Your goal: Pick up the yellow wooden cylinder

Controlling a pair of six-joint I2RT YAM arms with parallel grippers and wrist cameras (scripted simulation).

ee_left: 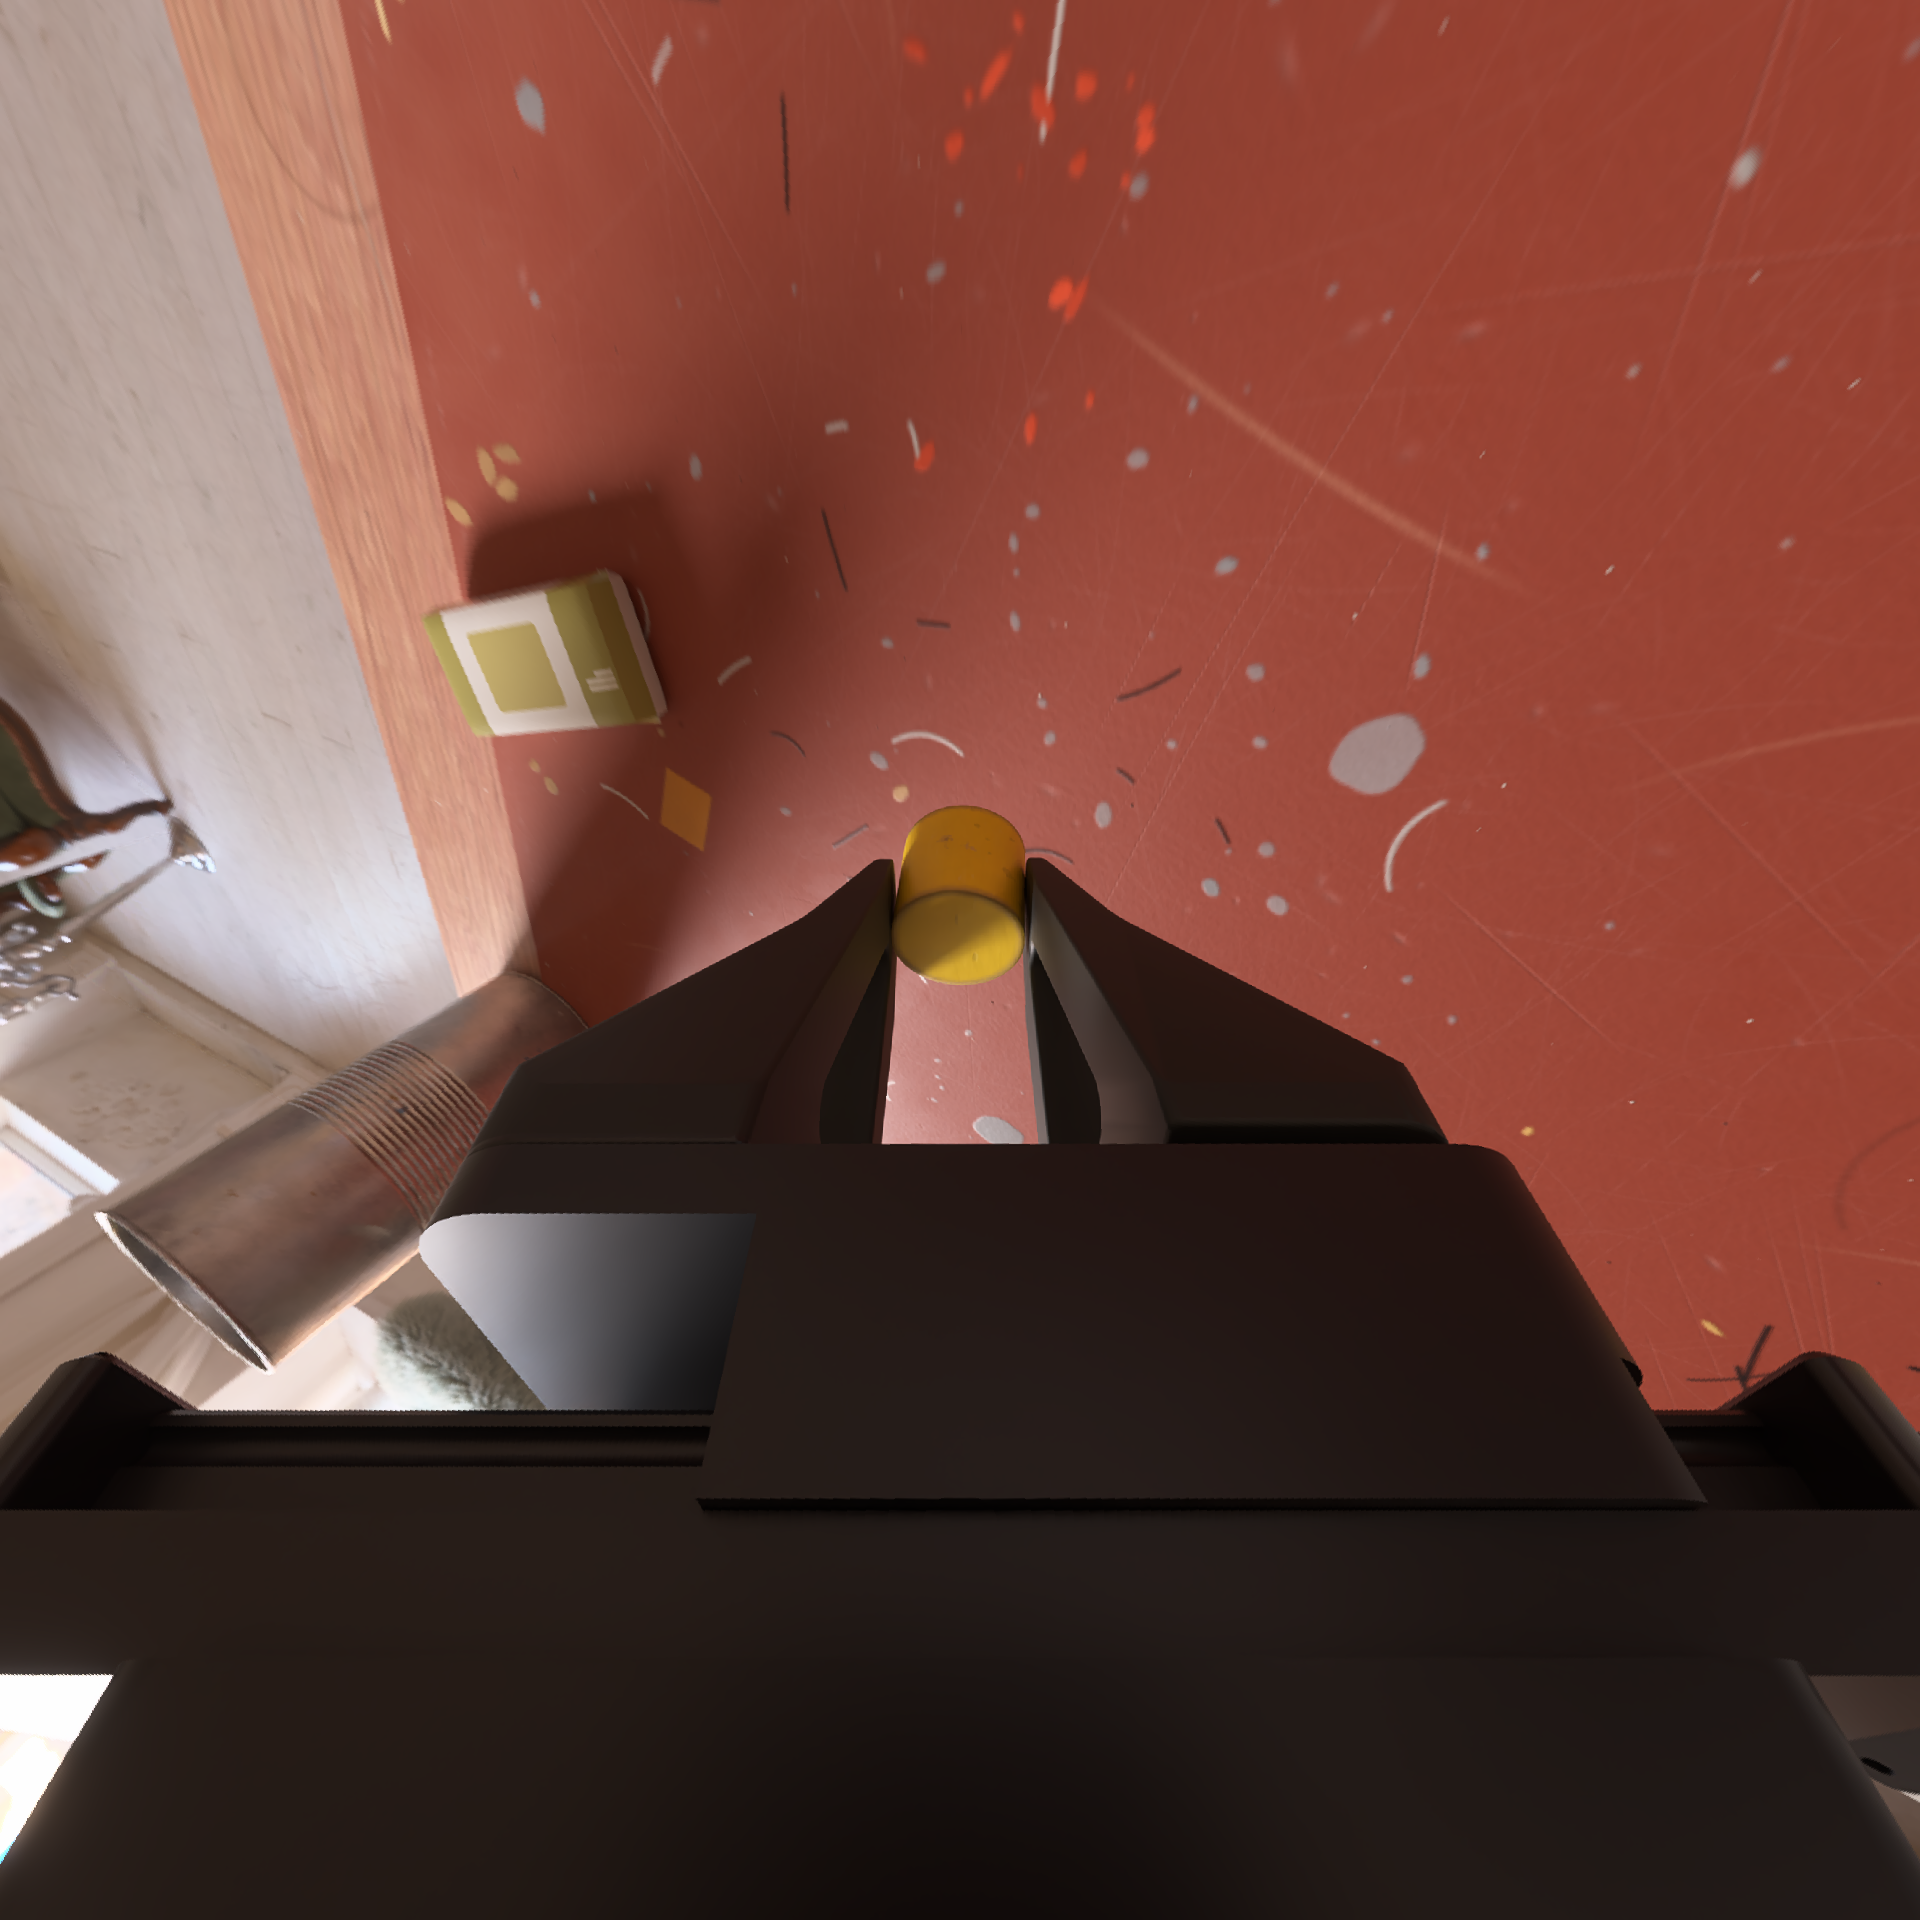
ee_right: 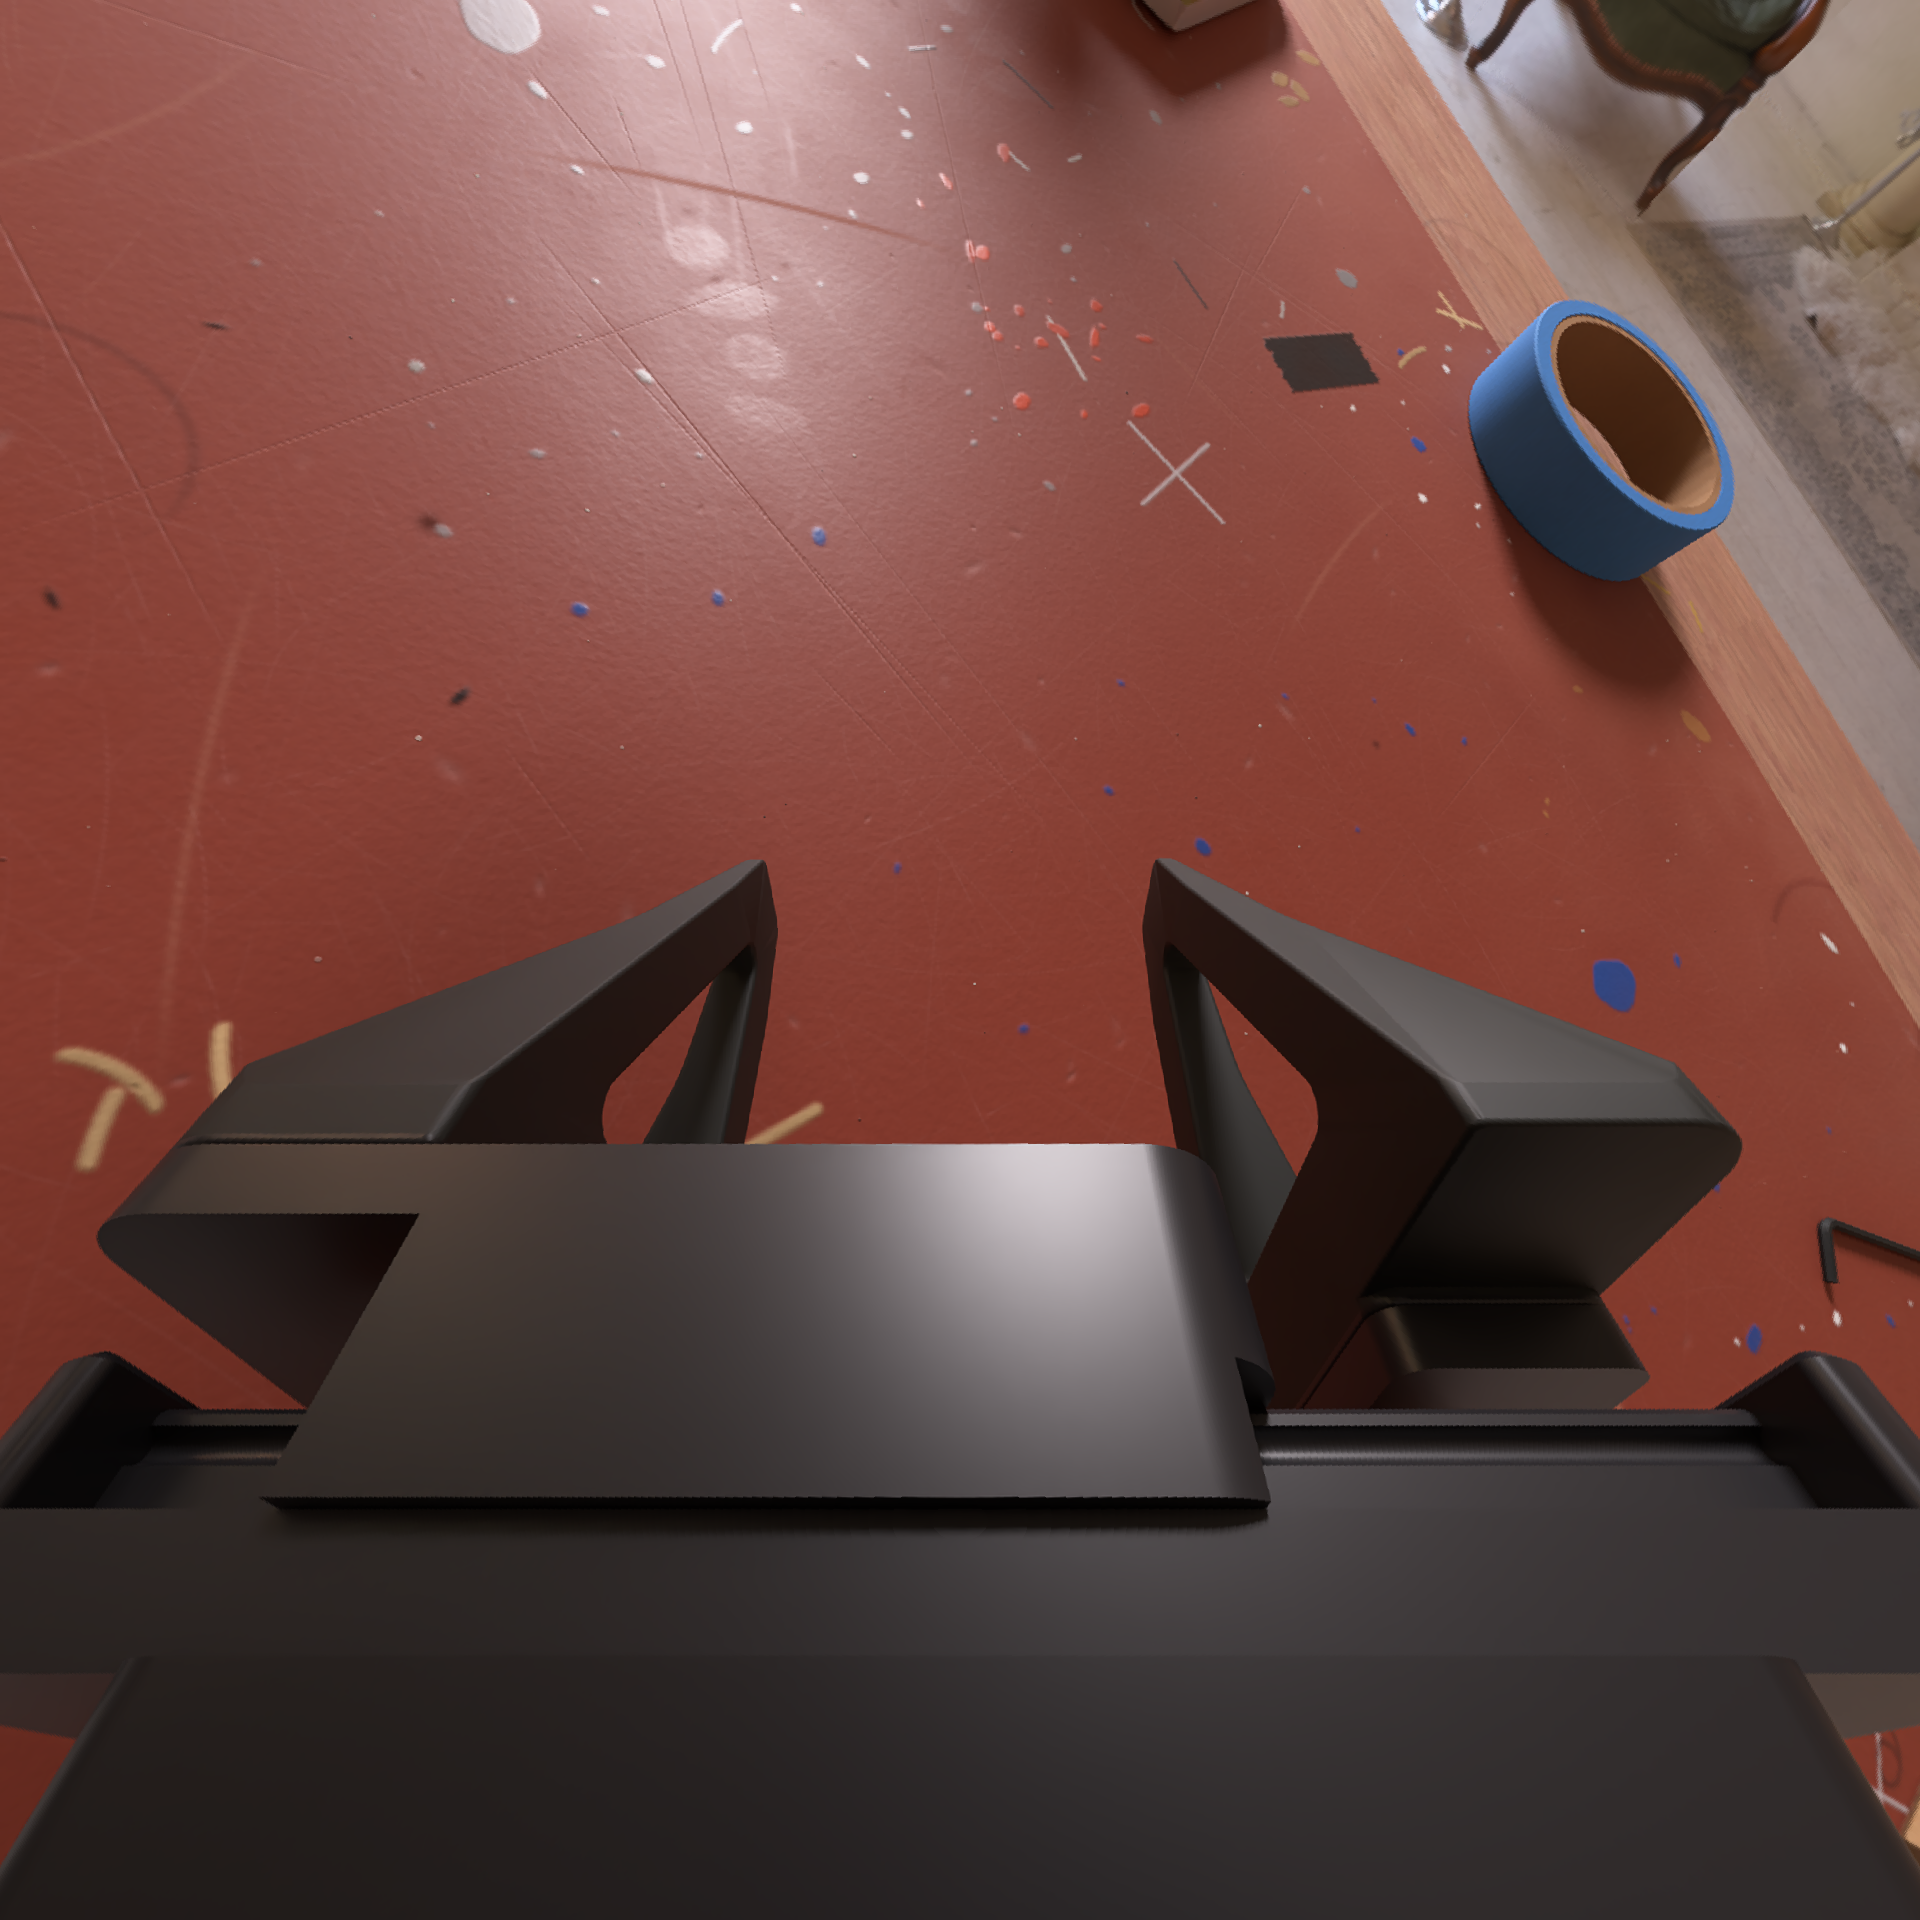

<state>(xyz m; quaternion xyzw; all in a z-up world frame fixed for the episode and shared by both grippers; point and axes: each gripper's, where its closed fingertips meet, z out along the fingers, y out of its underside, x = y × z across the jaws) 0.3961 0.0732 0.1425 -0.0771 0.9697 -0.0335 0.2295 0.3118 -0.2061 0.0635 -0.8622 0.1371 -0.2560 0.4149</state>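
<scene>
In the left wrist view, the yellow wooden cylinder sits between the tips of my left gripper. Both black fingers press against its sides, so the gripper is shut on it. Its round end face points toward the camera. It appears held above the red paint-speckled table, though I cannot tell by how much. In the right wrist view, my right gripper is open and empty above the red table. The cylinder is not in that view.
A small olive-and-white box lies near the table's wooden left edge. A ribbed metal can stands at the lower left. A blue tape roll sits by the right wooden edge. A black hex key lies at the far right.
</scene>
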